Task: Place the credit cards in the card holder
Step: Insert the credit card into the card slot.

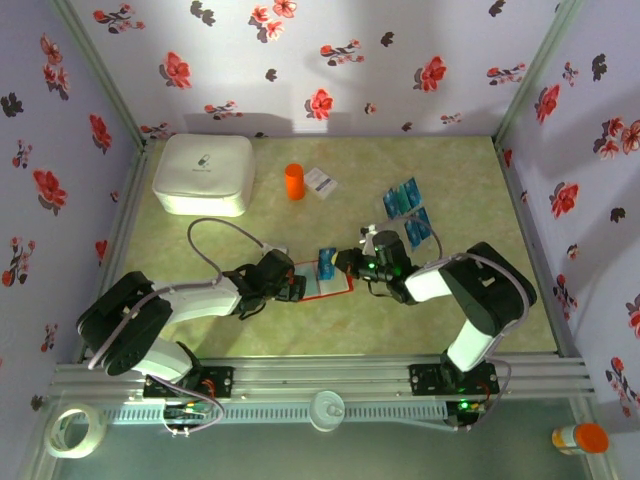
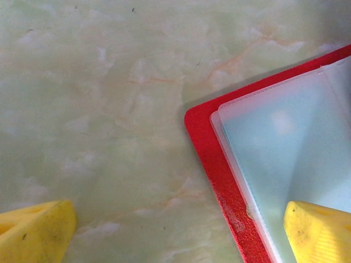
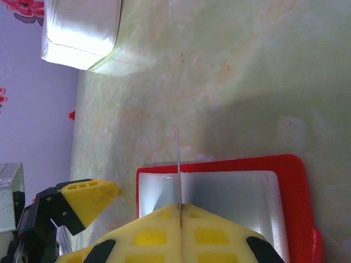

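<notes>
The red card holder (image 3: 293,197) lies open on the table (image 1: 300,335), near the middle of its near edge. The right gripper (image 3: 180,211) pinches one card (image 3: 177,159) (blue face up) above it. The left gripper (image 1: 292,287) is spread wide at the holder's left side. More blue cards (image 1: 403,199) lie toward the far right corner.

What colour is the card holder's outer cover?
Red. The card holder shows best in the left wrist view, where its corner is close up.

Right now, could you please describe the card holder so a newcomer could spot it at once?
On the green table, look near the front middle, between the left gripper and right gripper. The card holder lies open there: flat and red with pale pockets, unlike the blue cards behind it to the right and the orange cylinder.
</notes>
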{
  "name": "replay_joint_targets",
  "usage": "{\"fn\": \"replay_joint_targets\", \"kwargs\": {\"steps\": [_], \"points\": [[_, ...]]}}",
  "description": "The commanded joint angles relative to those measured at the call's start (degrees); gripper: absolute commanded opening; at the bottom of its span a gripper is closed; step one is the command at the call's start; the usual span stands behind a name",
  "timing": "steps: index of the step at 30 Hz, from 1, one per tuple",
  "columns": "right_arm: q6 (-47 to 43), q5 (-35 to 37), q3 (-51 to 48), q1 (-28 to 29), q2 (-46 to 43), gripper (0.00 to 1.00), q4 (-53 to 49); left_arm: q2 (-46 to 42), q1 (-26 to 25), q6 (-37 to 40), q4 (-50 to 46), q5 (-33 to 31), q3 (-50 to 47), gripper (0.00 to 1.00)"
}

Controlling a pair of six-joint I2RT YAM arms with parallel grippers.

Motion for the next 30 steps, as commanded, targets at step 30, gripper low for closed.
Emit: {"fn": "replay_joint_targets", "kwargs": {"steps": [30], "points": [[-0.24, -7.41, -1.16, 0.19, 3.83, 0.0, 1.99, 3.15, 0.1, -2.17, -5.86, -1.04, -1.12, 0.99]]}}
